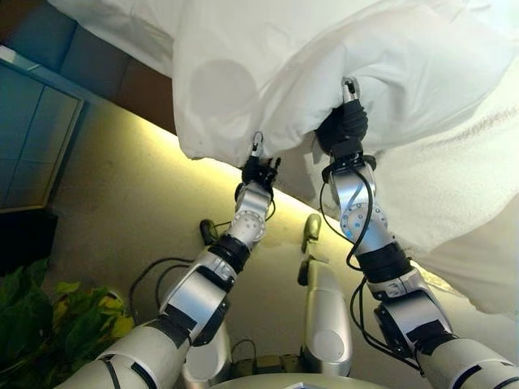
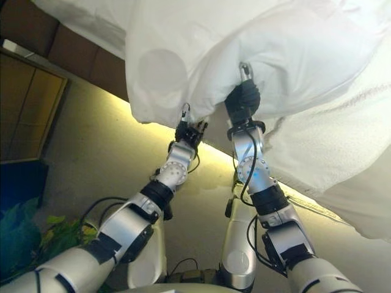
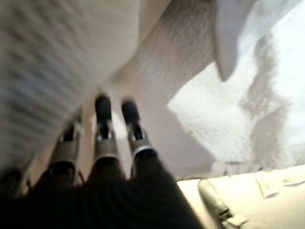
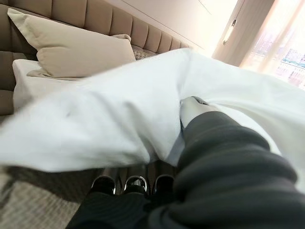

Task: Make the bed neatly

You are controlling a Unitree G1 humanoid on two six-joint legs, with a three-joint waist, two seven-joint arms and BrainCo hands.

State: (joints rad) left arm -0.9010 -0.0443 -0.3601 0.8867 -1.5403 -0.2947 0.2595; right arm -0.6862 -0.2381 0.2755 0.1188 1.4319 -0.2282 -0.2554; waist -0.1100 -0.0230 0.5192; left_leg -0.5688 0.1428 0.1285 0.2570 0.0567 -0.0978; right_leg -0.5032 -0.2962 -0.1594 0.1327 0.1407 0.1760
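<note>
Right hand (image 1: 343, 121): raised at the end of its arm, with the dark ribbed cover toward the head camera. In the right wrist view its thumb (image 4: 193, 106) lies over a fold of the white duvet (image 1: 340, 57) and the dark fingertips (image 4: 137, 183) sit beneath the same fold, so the cloth is pinched between thumb and fingers.

Left hand (image 1: 259, 168): raised beside the right hand, at the lower hem of the duvet. In the left wrist view its fingers (image 3: 103, 129) extend straight and side by side up against the underside of the cloth. No finger is seen curled round the fabric; the thumb is not visible there.

Duvet: lifted off the bed and hanging in a bulging mass above both arms, filling the upper part of both eye views. A textured white bed cover (image 1: 454, 194) drapes below it on the robot's right.

Further out, the right wrist view shows a beige pillow (image 4: 76, 50) lying on the white-sheeted mattress (image 4: 28, 78), both against a padded brown headboard (image 4: 71, 14). A green plant (image 1: 49, 316) stands on the floor at the robot's lower left.
</note>
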